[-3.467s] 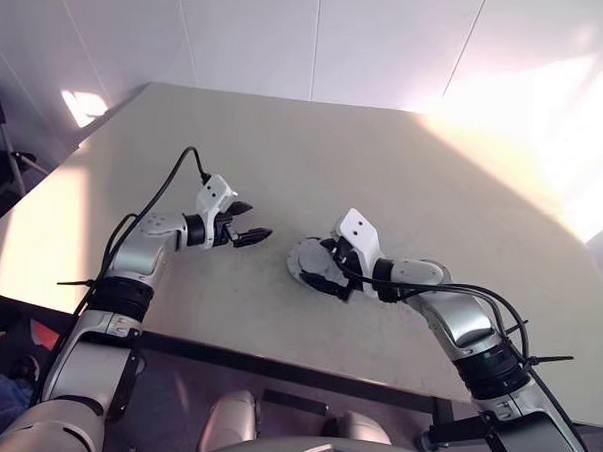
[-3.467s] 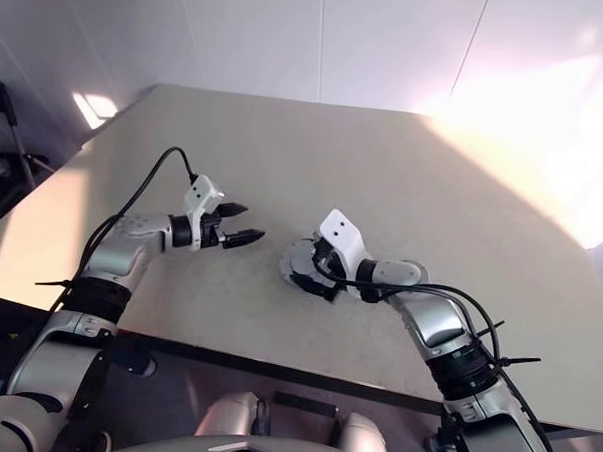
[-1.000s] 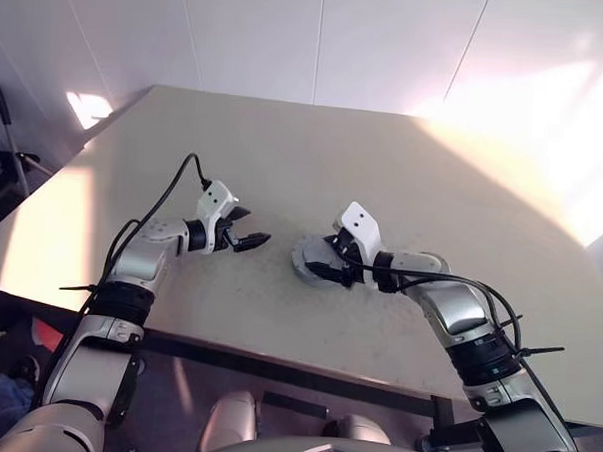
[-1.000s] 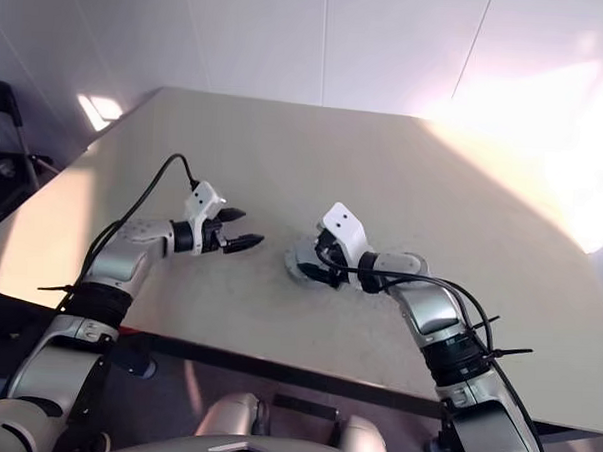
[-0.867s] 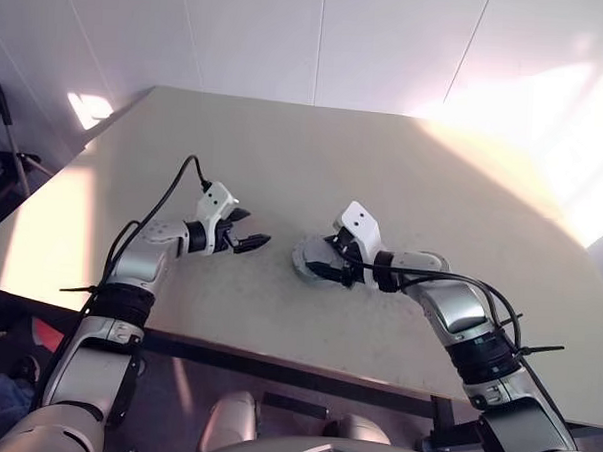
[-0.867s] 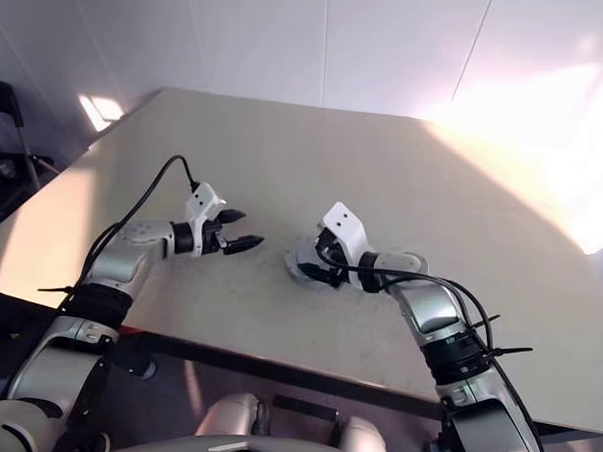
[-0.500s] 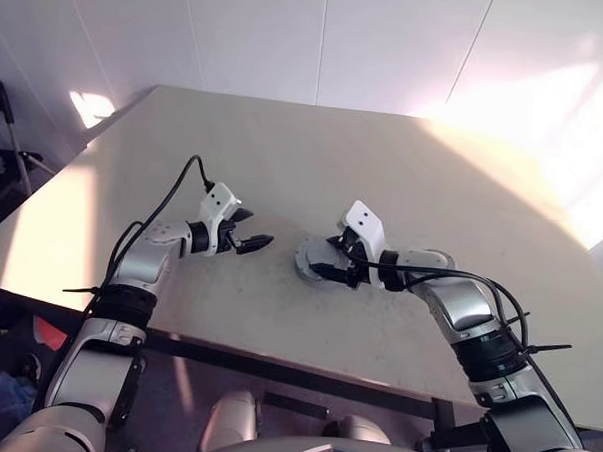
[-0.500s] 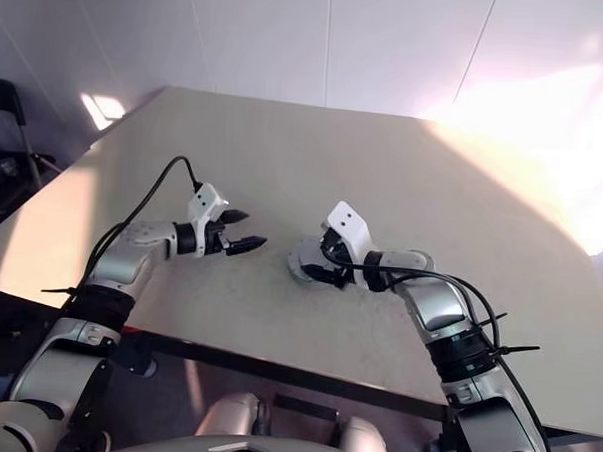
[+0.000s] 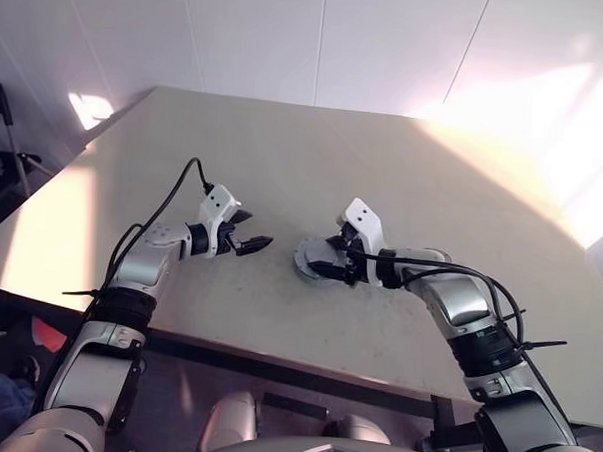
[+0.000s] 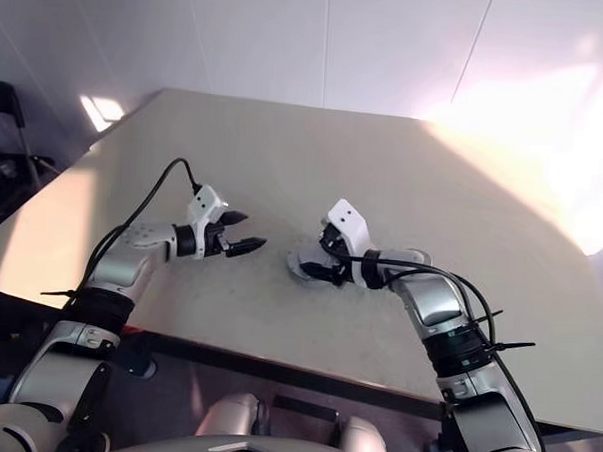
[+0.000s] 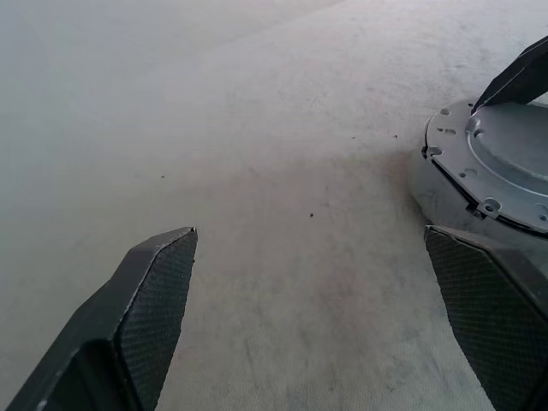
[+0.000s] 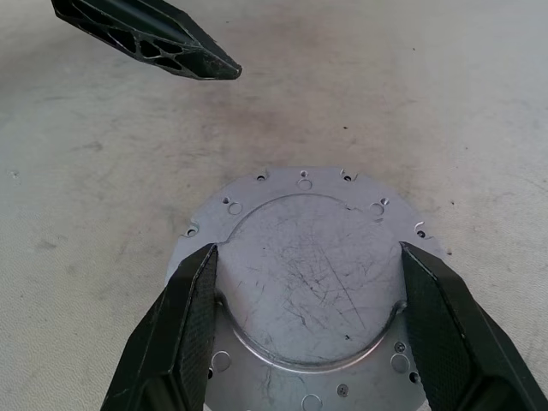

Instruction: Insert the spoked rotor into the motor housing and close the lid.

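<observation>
The lid (image 12: 300, 190), a grey scratched metal disc with a raised centre and small holes round its rim, lies flat on the motor housing on the table (image 9: 384, 170) near the front middle. My right gripper (image 12: 308, 250) reaches over it from the right, its fingers (image 12: 184, 325) closed against both sides of the raised centre. Under the lid's rim a pale side wall of the motor housing (image 11: 421, 190) shows; its inside is covered. The spoked rotor is hidden. My left gripper (image 9: 256, 230) hovers open and empty a short way left of the lid (image 9: 306, 256), pointing at it.
The beige table runs wide and bare to the back and to the right, with strong sunlight on its far right. Its front edge (image 9: 305, 371) lies close below the lid. A black cable (image 9: 173, 190) loops up from my left wrist.
The lid lies where it was. Both grippers keep their places and their openings; only the view has shifted slightly.
</observation>
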Motion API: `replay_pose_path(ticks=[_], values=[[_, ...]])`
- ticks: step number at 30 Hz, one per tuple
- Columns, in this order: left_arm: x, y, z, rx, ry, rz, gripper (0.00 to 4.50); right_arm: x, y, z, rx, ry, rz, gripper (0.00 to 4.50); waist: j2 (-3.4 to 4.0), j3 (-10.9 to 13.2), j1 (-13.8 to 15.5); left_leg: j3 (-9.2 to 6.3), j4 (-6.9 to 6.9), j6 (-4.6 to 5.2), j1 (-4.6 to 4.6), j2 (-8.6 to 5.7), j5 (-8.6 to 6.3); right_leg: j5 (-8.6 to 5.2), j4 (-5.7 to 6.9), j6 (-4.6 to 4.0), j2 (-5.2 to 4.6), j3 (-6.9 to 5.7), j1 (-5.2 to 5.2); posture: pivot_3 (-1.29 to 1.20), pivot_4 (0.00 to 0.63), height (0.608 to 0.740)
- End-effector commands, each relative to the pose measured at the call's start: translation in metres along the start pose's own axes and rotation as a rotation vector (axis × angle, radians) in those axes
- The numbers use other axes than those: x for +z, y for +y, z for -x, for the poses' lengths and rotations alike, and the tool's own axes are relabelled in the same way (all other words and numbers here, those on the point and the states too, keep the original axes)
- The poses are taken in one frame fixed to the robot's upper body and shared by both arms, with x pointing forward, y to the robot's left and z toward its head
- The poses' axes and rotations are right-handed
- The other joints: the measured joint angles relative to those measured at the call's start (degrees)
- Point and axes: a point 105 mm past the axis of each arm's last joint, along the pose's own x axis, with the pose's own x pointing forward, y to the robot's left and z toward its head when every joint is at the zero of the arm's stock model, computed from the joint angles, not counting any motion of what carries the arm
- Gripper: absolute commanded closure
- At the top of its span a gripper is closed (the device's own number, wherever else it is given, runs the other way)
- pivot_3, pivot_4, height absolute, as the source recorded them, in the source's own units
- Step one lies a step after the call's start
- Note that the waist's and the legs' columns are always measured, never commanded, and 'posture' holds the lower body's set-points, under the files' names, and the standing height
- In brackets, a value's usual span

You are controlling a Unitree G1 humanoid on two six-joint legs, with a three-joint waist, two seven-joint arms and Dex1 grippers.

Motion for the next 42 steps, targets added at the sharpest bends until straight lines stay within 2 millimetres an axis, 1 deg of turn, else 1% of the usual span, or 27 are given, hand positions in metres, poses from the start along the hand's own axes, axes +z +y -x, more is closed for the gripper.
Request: replay_pose_path(ticks=[1, 3, 7, 12, 15, 18, 27, 32, 35, 42], values=[[0.015, 0.001, 0.002, 0.0, -0.042, -0.035, 0.0, -0.025, -0.02, 0.006, -0.107, 0.073, -0.075, 1.4, 0.0, 0.0, 0.0, 0.0, 0.0, 0.0, 0.0, 0.0, 0.0, 0.0, 0.0, 0.0, 0.0, 0.0, 0.01, 0.0, 0.0, 0.74], [0.015, 0.001, 0.002, 0.001, -0.04, -0.035, 0.0, -0.019, -0.021, 0.008, -0.107, 0.044, -0.055, 1.4, 0.0, 0.0, 0.0, 0.0, 0.0, -0.01, 0.01, 0.0, 0.01, 0.0, 0.0, 0.01, 0.0, 0.0, 0.01, 0.0, 0.0, 0.74], [0.013, 0.001, 0.003, 0.001, -0.037, -0.032, 0.0, -0.011, -0.006, 0.012, -0.023, 0.0, 0.009, 1.4, 0.01, 0.0, 0.2, 0.0, 0.0, -0.06, -0.02, 0.0, 0.04, -0.01, 0.0, 0.03, 0.0, 0.0, 0.01, 0.0, 0.0, 0.74], [0.013, 0.001, 0.002, 0.0, -0.036, -0.031, 0.0, -0.004, 0.001, 0.015, 0.009, -0.03, 0.06, 1.4, 0.01, 0.0, 0.2, 0.01, 0.0, -0.03, -0.45, 0.0, 0.02, 0.01, -0.05, -0.01, 0.0, 0.01, -0.27, 0.0, 0.0, 0.74], [0.013, 0.001, 0.001, -0.002, -0.034, -0.031, 0.0, -0.001, -0.001, 0.015, -0.003, -0.049, 0.056, 1.4, 0.01, 0.0, 0.1, 0.01, 0.01, -0.01, -0.76, 0.0, 0.02, 0.01, -0.03, 0.0, 0.0, 0.0, -0.57, 0.0, 0.0, 0.74], [0.012, 0.001, 0.001, -0.001, -0.03, -0.031, 0.0, 0.005, -0.002, 0.014, -0.005, -0.084, 0.052, 1.4, 0.01, 0.0, 0.0, 0.01, 0.01, 0.02, -0.87, 0.0, 0.01, 0.01, -0.03, 0.0, 0.0, 0.0, -0.69, 0.0, 0.0, 0.74], [0.01, 0.002, 0.003, 0.002, -0.023, -0.031, 0.0, 0.015, -0.003, 0.014, -0.004, -0.143, 0.042, 1.4, 0.0, 0.0, -0.1, 0.01, 0.01, 0.03, -0.85, 0.01, 0.0, 0.01, -0.01, 0.0, 0.0, 0.0, -0.69, 0.0, 0.0, 0.74], [0.009, 0.002, 0.003, 0.0, -0.02, -0.032, 0.0, 0.024, 0.002, 0.015, 0.009, -0.177, 0.048, 1.4, 0.01, 0.0, -0.1, 0.01, 0.01, 0.02, -0.89, 0.01, 0.0, 0.01, -0.01, 0.0, 0.0, 0.0, -0.73, 0.0, 0.0, 0.74], [0.009, 0.001, 0.002, -0.003, -0.019, -0.033, 0.0, 0.024, 0.002, 0.014, 0.003, -0.172, 0.047, 1.4, 0.01, 0.0, -0.1, 0.02, 0.01, 0.02, -0.93, 0.01, 0.01, 0.01, -0.01, 0.0, 0.0, 0.0, -0.78, 0.0, 0.0, 0.74], [0.01, 0.001, 0.002, -0.004, -0.018, -0.036, 0.0, 0.005, -0.004, 0.012, -0.031, -0.084, 0.07, 1.4, 0.01, 0.0, -0.1, 0.02, 0.03, 0.02, -0.93, 0.01, 0.01, 0.01, -0.01, 0.0, 0.0, 0.0, -0.76, 0.0, 0.0, 0.74]])
